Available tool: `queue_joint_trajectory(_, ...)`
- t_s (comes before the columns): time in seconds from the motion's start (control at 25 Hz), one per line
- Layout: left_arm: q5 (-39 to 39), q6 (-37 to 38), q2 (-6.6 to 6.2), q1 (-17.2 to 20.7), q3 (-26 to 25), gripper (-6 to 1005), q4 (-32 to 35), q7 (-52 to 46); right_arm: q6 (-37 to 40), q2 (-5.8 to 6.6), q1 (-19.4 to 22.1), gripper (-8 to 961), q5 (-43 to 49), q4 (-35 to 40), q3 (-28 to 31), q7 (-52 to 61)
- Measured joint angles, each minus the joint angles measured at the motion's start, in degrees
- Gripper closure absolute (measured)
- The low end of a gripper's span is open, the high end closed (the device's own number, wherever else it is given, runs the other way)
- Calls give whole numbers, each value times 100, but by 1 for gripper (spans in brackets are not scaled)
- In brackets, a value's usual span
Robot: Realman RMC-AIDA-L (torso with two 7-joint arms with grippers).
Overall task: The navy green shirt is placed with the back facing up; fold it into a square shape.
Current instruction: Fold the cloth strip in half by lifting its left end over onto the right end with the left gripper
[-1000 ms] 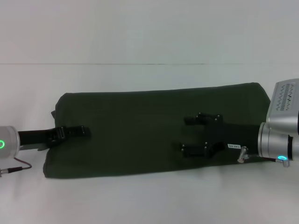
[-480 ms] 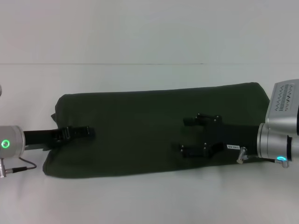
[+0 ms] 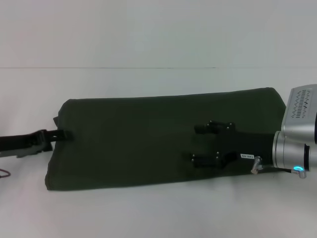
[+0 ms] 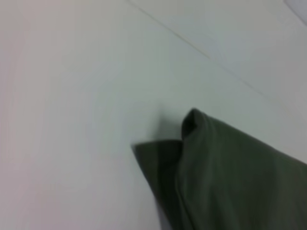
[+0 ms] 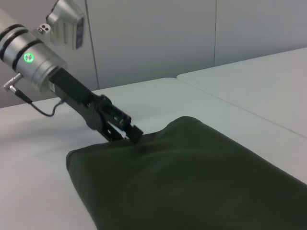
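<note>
Hiding part of the navy green shirt [image 3: 148, 139], right hand [image 3: 204, 144] open.

Bare lab setting: plain white table [image 3: 158, 208], blank grey wall panels [image 5: 153, 38].

Surface: you have a plain white table [image 3: 148, 208] — it runs across the whole head view.
On it: the navy green shirt [image 3: 148, 139], folded into a long band lying flat.
Shirt's left end: layered edges — touching the tabletop.
</note>
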State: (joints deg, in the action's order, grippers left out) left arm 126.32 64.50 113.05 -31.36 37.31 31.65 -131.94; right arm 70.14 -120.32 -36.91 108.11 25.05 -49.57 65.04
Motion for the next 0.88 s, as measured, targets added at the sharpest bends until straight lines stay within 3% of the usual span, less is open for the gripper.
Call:
queue_joint_trajectory(0.2,-12,146,-87,180,-446,113,292,-6,0,0,-6,52,0,20,0,0)
queue_joint_trajectory(0.44,-52,862,-185,170,-948,113,319,12,-3,0,-36,52,0,22,0,0)
queue_joint_trajectory(0.68,-19,767,9,57,-551,108,155,62,-48,0,-49,52,0,5,0,0)
queue_joint_trajectory(0.88,-12,447,57,-18,-216,109,-7,65,-62,0,-62,52,0,1,0,0)
